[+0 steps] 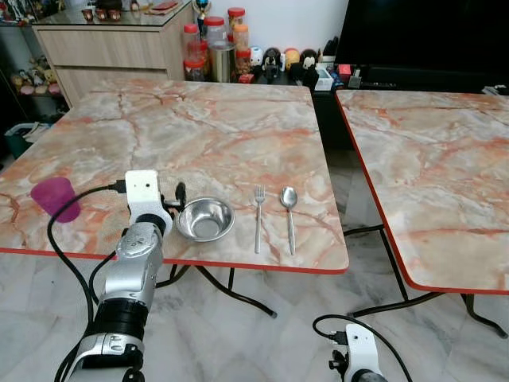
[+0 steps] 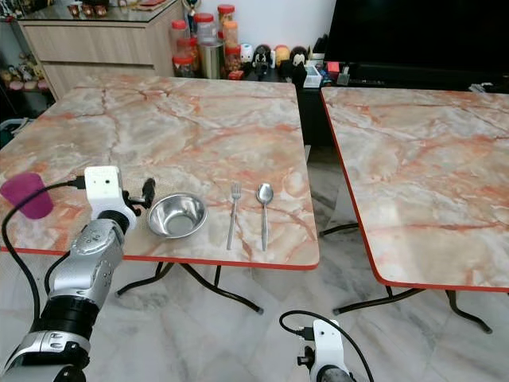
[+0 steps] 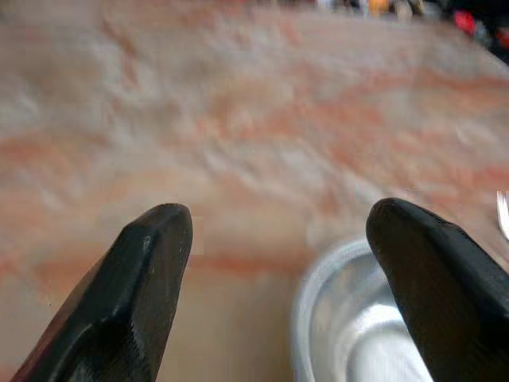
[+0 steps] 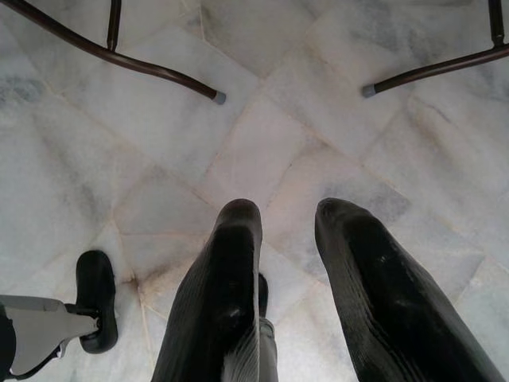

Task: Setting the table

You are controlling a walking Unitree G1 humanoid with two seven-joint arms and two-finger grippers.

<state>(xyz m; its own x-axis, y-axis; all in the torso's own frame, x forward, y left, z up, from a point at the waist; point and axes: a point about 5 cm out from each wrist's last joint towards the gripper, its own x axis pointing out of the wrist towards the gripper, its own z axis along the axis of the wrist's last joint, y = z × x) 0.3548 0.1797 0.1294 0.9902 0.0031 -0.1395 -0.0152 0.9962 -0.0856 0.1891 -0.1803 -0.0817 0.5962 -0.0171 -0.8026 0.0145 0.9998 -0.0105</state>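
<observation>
Purple cup (image 1: 55, 197): stands upright at the table's left near edge, well to the left of the left arm and apart from everything else.
Left gripper (image 3: 278, 263): raised over the near edge of the marble table (image 1: 207, 127), just left of the bowl. Its two black fingers (image 3: 147, 278) are spread wide with nothing between them. In the left wrist view one finger hangs over the bowl's rim and the other over bare marble; whether either touches the rim cannot be told.
Steel bowl (image 1: 205, 219): upright and empty on the table near the front edge, just beside the left gripper on its right side.
Fork (image 1: 258, 216): lies flat to the right of the bowl, tines pointing away from the robot, handle toward the near edge.
Spoon (image 1: 289, 215): lies flat just right of the fork, parallel to it, bowl end away from the robot; the two are near but apart.
Second table (image 1: 445, 175): same marble top, set to the right across a narrow gap.
Right gripper (image 4: 290, 239): hangs low by the robot's side, pointing down at the pale tiled floor (image 4: 262, 119); its fingers stand a little apart and hold nothing.
</observation>
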